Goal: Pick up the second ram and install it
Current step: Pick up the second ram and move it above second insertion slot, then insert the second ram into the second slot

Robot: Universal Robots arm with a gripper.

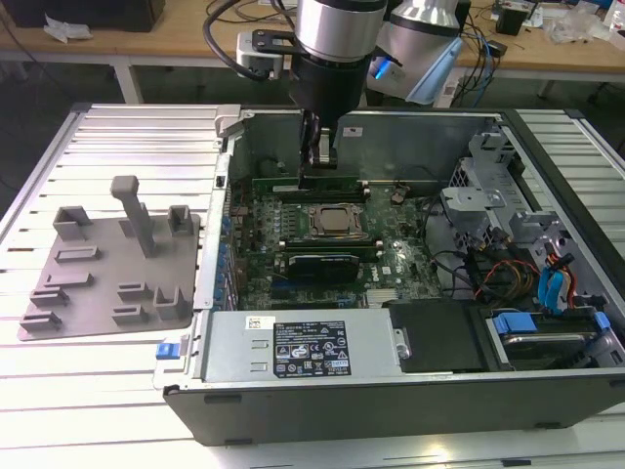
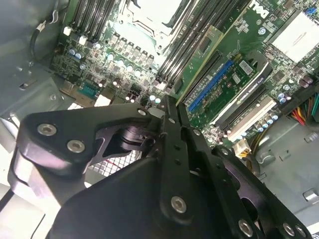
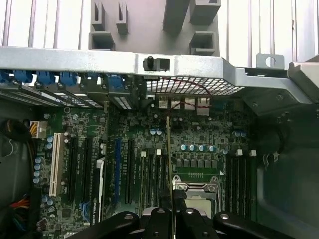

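The second ram (image 1: pixel 311 184) is a long thin green stick, and my gripper (image 1: pixel 317 174) is shut on its upper edge at mid-length. It hangs level inside the open computer case (image 1: pixel 225 410), over the motherboard (image 1: pixel 400 262) by the processor bracket (image 1: pixel 337 222). In the first wrist view the second ram (image 3: pixel 169 149) shows edge-on as a thin line running out from my gripper (image 3: pixel 172 200), parallel to the memory slots (image 3: pixel 152 174) beside the processor bracket (image 3: pixel 197 191). In the second wrist view the second ram (image 2: pixel 200 57) reaches away from my gripper (image 2: pixel 172 102). Whether it touches a slot I cannot tell.
A broad black card (image 1: pixel 317 266) lies on the near side of the processor bracket. The power supply (image 1: pixel 293 347) fills the case's front. Cables and drive cages (image 1: pixel 532 274) crowd the exterior view's right. A grey holder tray (image 1: pixel 107 264) sits on the slatted table at the left.
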